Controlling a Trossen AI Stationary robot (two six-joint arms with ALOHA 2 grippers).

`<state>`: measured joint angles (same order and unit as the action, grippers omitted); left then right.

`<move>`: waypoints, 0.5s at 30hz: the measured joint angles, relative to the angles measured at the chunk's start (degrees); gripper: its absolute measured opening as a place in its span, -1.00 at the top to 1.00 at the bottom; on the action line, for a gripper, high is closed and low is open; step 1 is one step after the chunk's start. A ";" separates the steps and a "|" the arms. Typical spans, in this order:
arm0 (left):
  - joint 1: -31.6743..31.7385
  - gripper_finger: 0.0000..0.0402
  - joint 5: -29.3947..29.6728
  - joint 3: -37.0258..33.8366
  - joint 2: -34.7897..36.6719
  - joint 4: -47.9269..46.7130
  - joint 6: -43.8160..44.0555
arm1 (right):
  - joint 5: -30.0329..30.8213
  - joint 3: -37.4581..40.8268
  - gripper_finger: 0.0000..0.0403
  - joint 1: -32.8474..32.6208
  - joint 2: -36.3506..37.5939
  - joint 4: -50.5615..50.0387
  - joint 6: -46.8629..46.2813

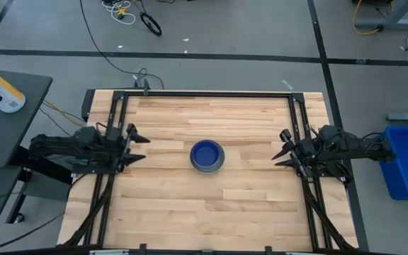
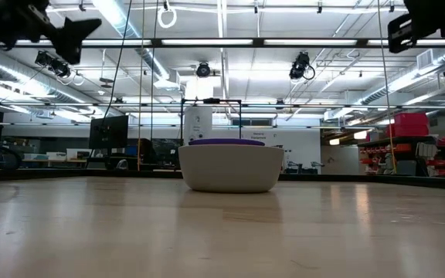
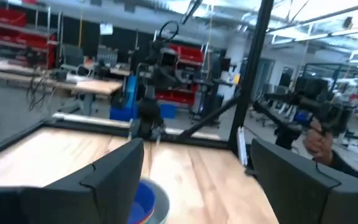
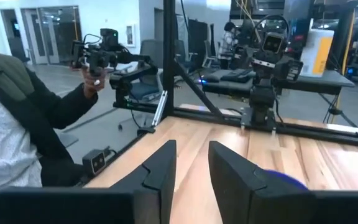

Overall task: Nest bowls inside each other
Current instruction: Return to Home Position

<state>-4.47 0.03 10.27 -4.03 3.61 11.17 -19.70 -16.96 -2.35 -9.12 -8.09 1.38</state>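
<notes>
Dead centre of the tabletop sits one nested stack: the dark blue bowl on top, the grey bowl as the outer shell. The left gripper hangs at 9 o'clock from the stack, jaws apart. The right gripper hangs at 3 o'clock, jaws mostly shut, both well clear of the bowls.

The bowl stack is sitting alone mid-table, the only obstacle on the wooden table, with bare boards lying open all round it. The left gripper and right gripper are hanging well apart at opposite sides, the left's fingers spread, the right's mostly shut, beside the black frame.
</notes>
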 joint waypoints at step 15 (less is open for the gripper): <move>-0.02 -0.53 -0.82 -2.26 0.02 -5.10 0.44 | -2.96 16.42 0.48 0.00 3.90 16.58 -4.22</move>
<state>-4.49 -0.79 8.01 -4.01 -1.50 11.61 -22.66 -0.54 -2.35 -5.22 8.49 -2.84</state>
